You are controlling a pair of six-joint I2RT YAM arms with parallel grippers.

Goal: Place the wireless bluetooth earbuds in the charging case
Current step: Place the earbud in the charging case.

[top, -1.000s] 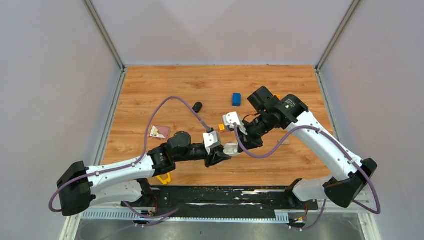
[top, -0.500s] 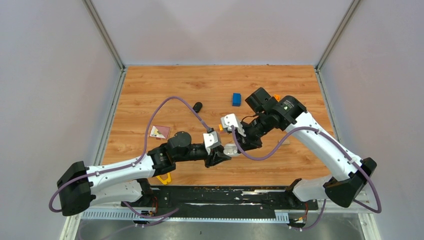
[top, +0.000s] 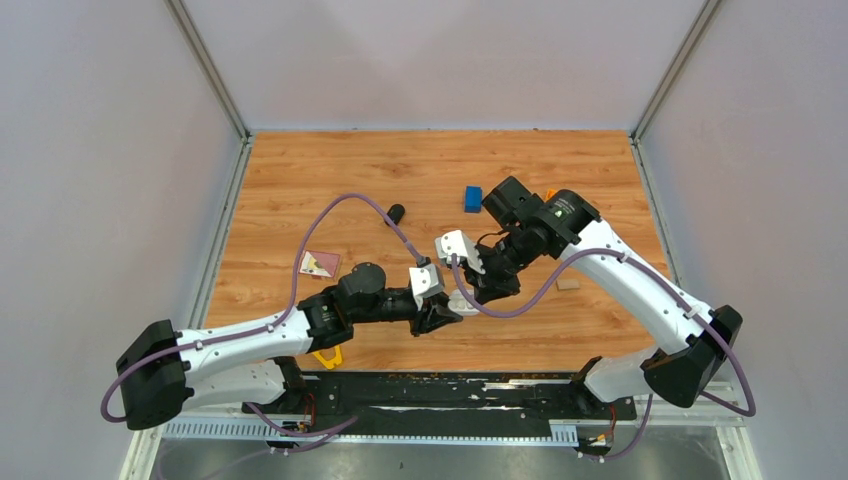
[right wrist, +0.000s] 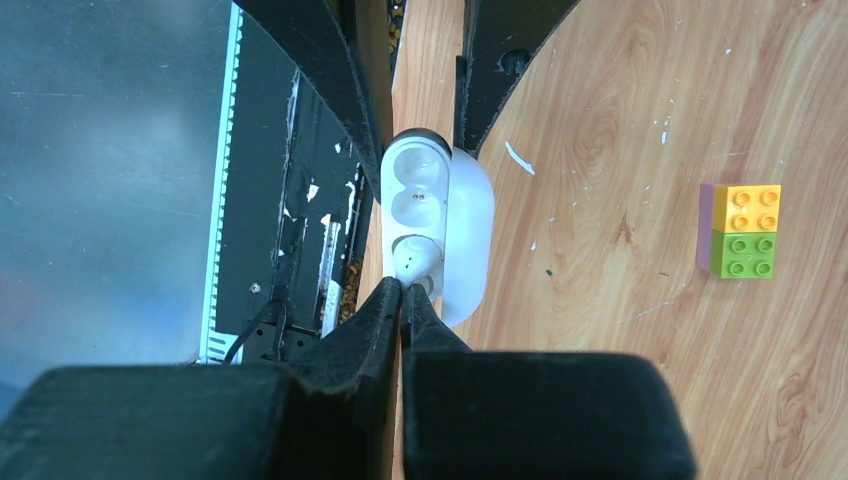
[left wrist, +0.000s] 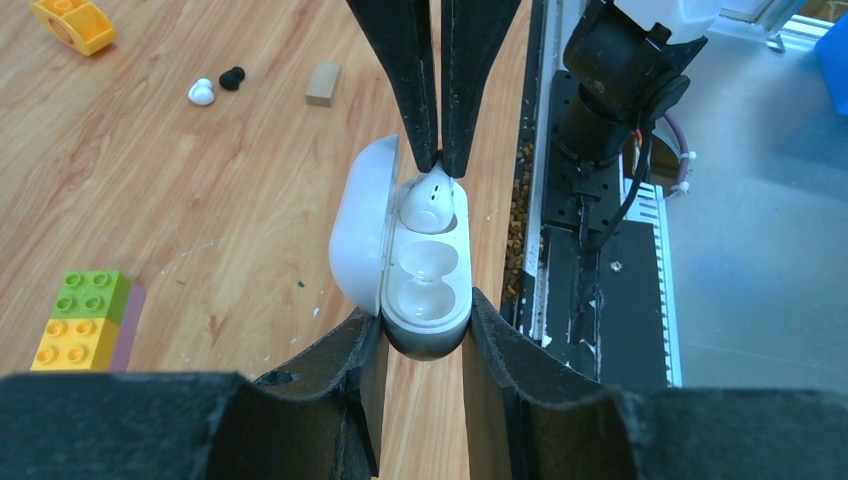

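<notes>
My left gripper (left wrist: 425, 322) is shut on the base of the white charging case (left wrist: 425, 290), held above the table with its lid (left wrist: 355, 240) open away from me. My right gripper (left wrist: 438, 165) is shut on a white earbud (left wrist: 430, 200), which sits in the case's far socket. The near socket is empty. The right wrist view shows the same case (right wrist: 415, 190), the earbud (right wrist: 413, 262) and my right gripper (right wrist: 402, 288). A loose white earbud (left wrist: 201, 93) and a black earbud (left wrist: 231, 77) lie together on the table. Both grippers meet mid-table in the top view (top: 465, 298).
A green-and-yellow toy brick (left wrist: 85, 320) lies beyond the case. A tan block (left wrist: 322, 83) and a yellow brick (left wrist: 72, 22) lie farther off. The top view shows a blue brick (top: 472, 198), a black oblong object (top: 395, 213) and a pink card (top: 320, 263).
My right arm has moved down slightly, holding the white earbud in the case held by my left gripper. My left arm has barely moved.
</notes>
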